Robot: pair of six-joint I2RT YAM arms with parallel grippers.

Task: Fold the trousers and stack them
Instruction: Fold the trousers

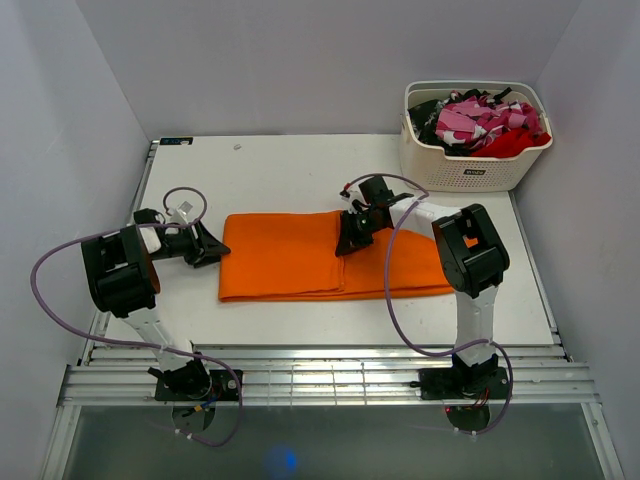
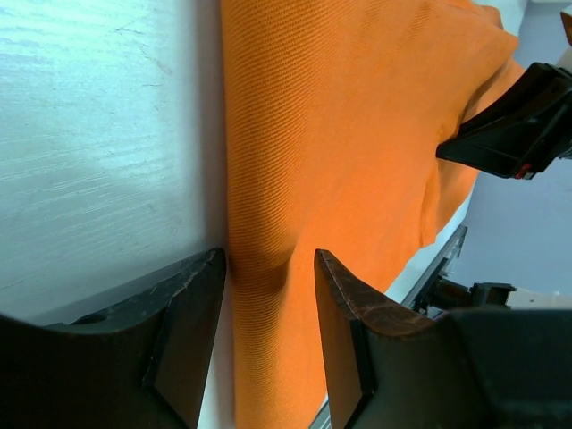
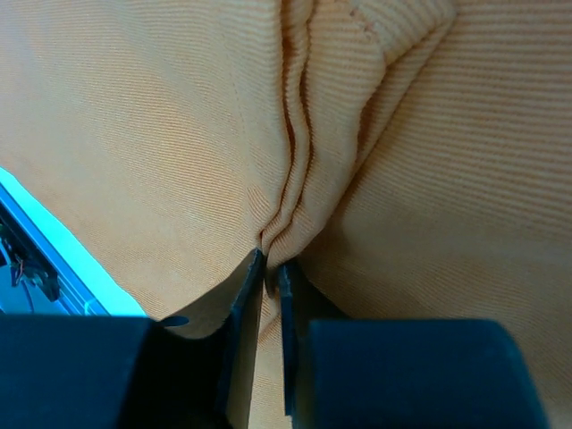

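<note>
Long flat orange trousers (image 1: 300, 265)

free: table (image 1: 285, 165) beyond trousers (image 1: 290, 265) | blocked: basket (image 1: 470, 170) far-right corner, side walls (image 1: 70, 120)

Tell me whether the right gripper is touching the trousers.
Touching. The right wrist view shows the right gripper with its jaws pinched on a raised fold of the trousers.

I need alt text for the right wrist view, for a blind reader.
The right gripper is shut on a raised fold of the bright-orange soft cloth trousers, which fill almost the whole picture.
</note>
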